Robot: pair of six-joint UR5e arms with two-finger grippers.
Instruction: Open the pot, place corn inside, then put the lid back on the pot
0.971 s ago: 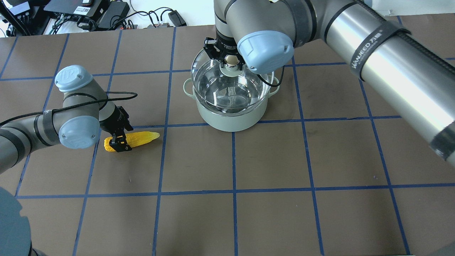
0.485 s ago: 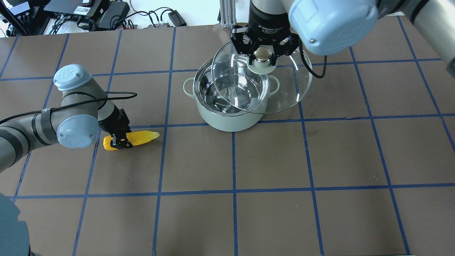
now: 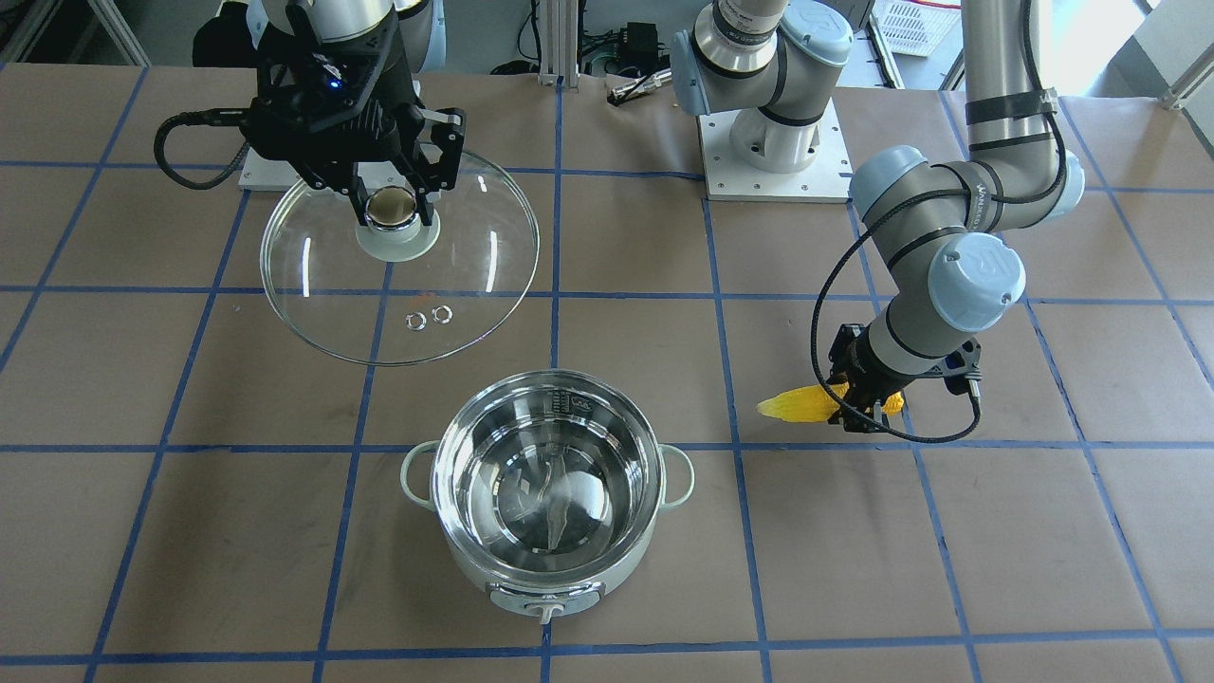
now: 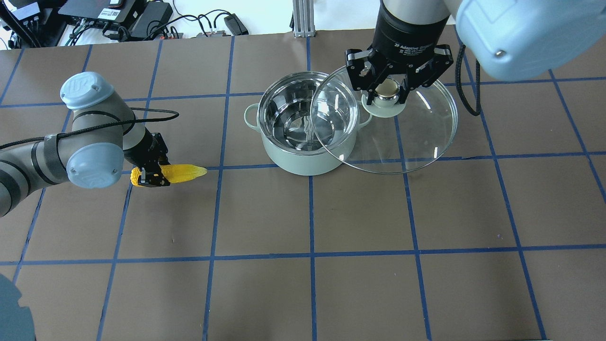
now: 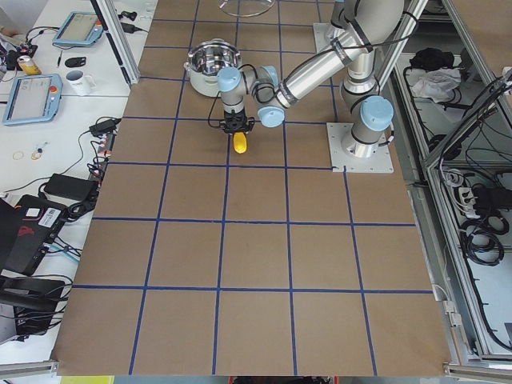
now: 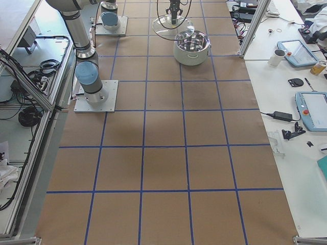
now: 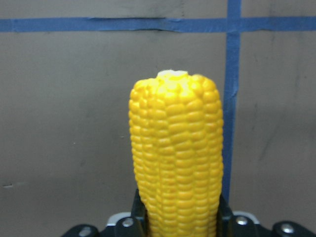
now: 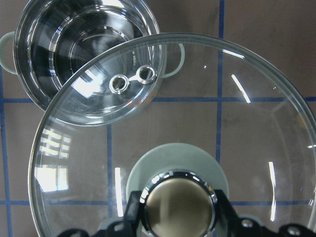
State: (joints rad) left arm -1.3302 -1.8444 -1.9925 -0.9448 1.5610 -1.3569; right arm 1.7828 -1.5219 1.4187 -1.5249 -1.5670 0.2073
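1. My left pincer (image 4: 150, 179) is pinched across the thick butt of the corn (image 4: 182, 173). The tapered tip sticks out sideways toward the pot. The wrist view shows kernels bulging between the jaws. I cannot tell whether the ear is off the table (image 4: 360, 284).
2. Corn, my guess: a light, stiff toy. The kernel ridges give the pads some bite. The taper would squeeze out of a grip nearer the tip, so the butt is the right hold. Most of its length overhangs the jaws, so it may swing if carried fast.
3. The pot (image 4: 303, 161) stands mid-table, open. The steel inside is bare and shiny, with nothing in it. It is well apart from the corn. It probably sits steady on its own and needs no holding.
4. The lid (image 4: 416, 137) hangs in the air off to the pot's right, fairly level. From overhead its rim overlaps the pot's rim. The front-facing view shows it clear of the pot.
5. My right pincer (image 4: 387, 94) is clamped on the lid's ball knob (image 8: 178, 206), jaws either side. The vent holes (image 8: 131, 79) are on the pot side.
6. Lid, my guess: glass, fragile, and the heaviest thing I'm holding. The round knob is smooth, so the dome could rock or slip. The knob is the only sane hold. The rim must come down gently.
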